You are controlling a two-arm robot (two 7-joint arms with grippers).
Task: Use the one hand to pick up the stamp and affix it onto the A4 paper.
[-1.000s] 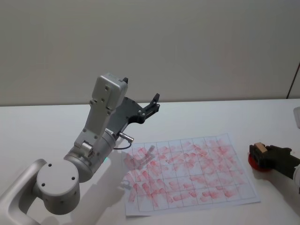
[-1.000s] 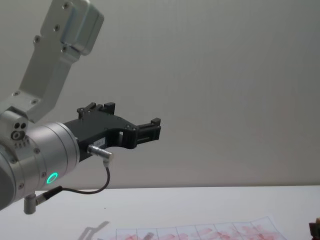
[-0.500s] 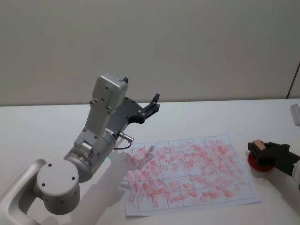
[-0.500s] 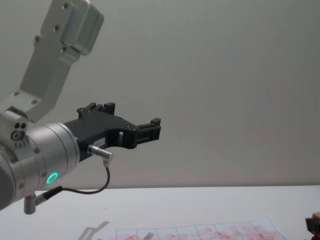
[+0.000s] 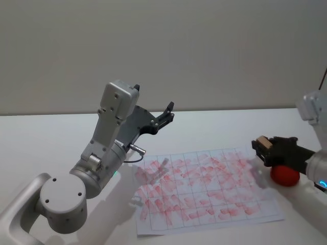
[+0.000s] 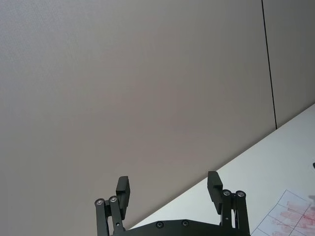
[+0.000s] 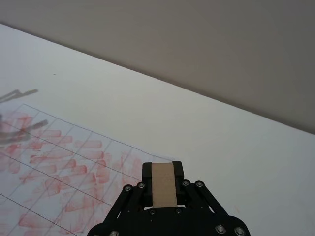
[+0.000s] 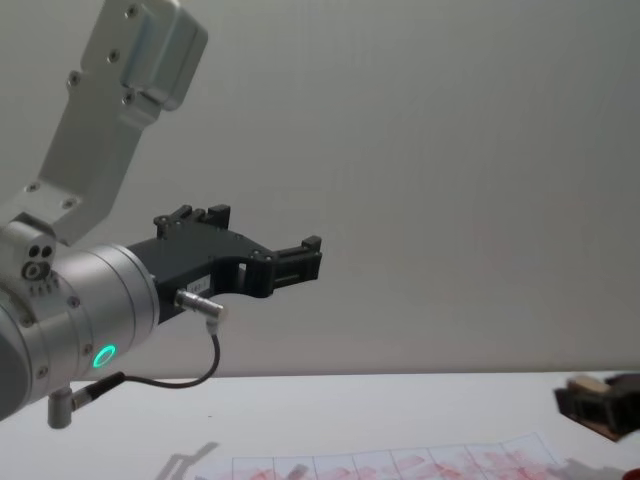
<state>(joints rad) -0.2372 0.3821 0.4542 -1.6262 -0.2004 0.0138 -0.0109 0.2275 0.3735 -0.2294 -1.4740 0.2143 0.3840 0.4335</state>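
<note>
Above white table (image 5: 51,138), right pincer (image 5: 265,149) pinches stamp (image 5: 261,143) beside A4 paper (image 5: 204,190); left pincer (image 6: 168,187) spread aloft.

the stamp (image 7: 163,184) is a plain tan, wood-coloured block. the fingers (image 7: 146,172) of the right gripper (image 7: 163,168) around it are matt black. the a4 paper (image 5: 204,189) is white, ruled with thin dark lines into a grid of boxes, each smeared with red ink prints. the round pad (image 5: 284,175) is solid red. the left gripper (image 6: 167,184) is black too, on a silver-grey arm (image 5: 110,132) with a glowing green ring (image 8: 103,355). the worktop (image 5: 51,138) is white, the wall (image 5: 204,51) dull beige-grey.
</note>
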